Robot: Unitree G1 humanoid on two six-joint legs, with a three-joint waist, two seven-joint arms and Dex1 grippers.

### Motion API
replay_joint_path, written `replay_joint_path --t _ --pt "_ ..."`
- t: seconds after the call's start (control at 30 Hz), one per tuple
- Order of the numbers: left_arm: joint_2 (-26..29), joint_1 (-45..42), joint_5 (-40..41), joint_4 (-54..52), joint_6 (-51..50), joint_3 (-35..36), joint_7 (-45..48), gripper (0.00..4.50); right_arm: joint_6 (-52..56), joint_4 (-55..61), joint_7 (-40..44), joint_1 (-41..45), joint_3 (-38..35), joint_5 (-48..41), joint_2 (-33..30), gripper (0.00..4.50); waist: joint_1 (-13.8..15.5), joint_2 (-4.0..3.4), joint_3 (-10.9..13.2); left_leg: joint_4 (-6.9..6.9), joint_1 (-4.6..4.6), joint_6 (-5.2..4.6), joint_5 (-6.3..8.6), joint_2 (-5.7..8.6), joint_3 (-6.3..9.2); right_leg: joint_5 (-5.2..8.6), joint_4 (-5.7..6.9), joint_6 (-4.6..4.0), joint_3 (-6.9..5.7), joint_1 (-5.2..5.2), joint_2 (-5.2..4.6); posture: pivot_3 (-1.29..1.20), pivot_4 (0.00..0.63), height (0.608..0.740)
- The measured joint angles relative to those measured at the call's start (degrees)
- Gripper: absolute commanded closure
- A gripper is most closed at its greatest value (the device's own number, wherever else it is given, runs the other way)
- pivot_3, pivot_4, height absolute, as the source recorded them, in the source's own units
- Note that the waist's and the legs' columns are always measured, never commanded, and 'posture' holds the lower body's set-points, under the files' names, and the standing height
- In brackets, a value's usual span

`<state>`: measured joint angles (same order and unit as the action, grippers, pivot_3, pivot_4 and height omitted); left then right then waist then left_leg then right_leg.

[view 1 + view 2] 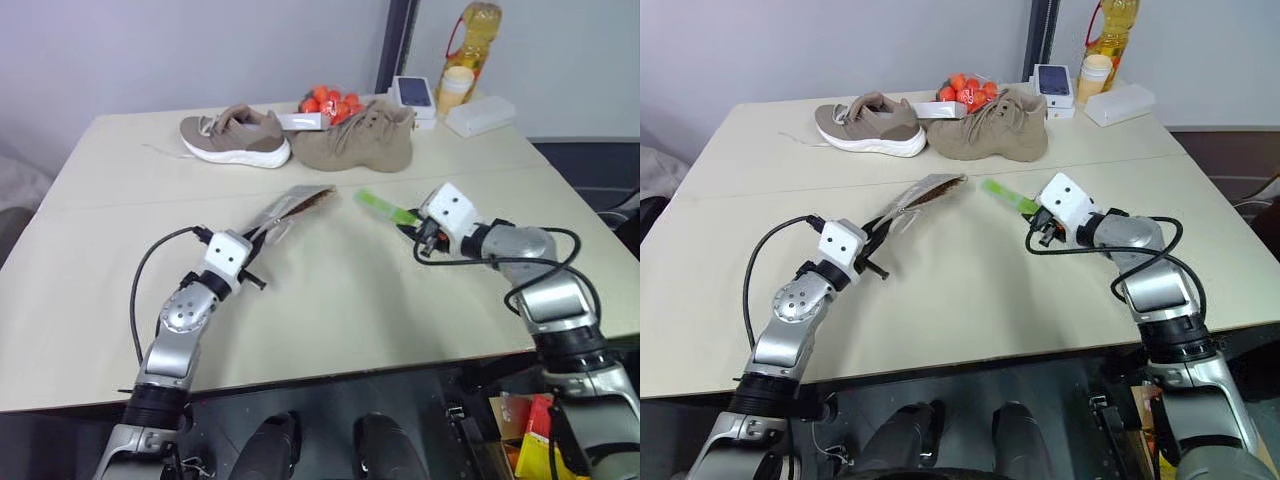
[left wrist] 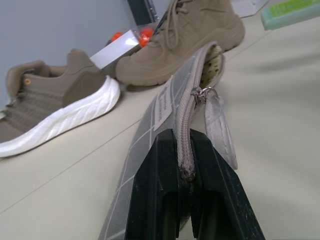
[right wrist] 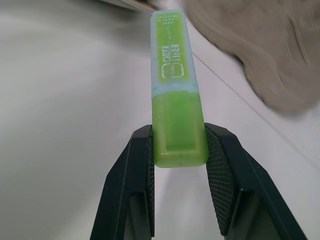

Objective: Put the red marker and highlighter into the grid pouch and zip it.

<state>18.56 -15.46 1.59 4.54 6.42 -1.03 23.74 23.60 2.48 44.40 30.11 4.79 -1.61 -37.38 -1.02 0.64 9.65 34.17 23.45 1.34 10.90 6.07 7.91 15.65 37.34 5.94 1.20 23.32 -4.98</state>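
The right gripper (image 3: 177,150) is closed on the highlighter (image 1: 385,207) at one end; its long axis points toward upper left of the frame, at the grid pouch (image 1: 290,208). The left gripper (image 2: 186,172) is clamped on the pouch's zipper edge, holding it raised off the surface (image 1: 330,310). The open mouth lies centre frame, near the highlighter's free tip.

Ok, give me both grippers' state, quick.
Left gripper: shut on the grid pouch.
Right gripper: shut on the highlighter.

Lab-like room: cluttered test table (image 1: 330,330)
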Motion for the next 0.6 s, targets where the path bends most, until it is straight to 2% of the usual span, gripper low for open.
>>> replay_joint_path --t 0.13,0.6 --pt "0.0 -0.6 0.3 0.2 0.5 -0.1 1.5 4.50 2.1 3.6 1.2 -0.6 2.6 -0.8 0.5 3.64 0.3 0.00 0.0 0.02 0.00 0.00 0.00 0.03 0.01 0.00 -0.01 0.00 0.00 -0.01 -0.03 0.00 0.150 0.740" --pt "-0.6 1.3 0.4 -1.4 0.6 -0.7 3.9 4.50 2.5 2.9 0.5 1.2 4.4 -0.6 2.5 3.64 0.4 0.02 0.0 0.01 0.02 0.00 0.00 0.04 0.02 0.00 -0.09 0.00 0.00 -0.03 -0.04 0.00 0.150 0.740"
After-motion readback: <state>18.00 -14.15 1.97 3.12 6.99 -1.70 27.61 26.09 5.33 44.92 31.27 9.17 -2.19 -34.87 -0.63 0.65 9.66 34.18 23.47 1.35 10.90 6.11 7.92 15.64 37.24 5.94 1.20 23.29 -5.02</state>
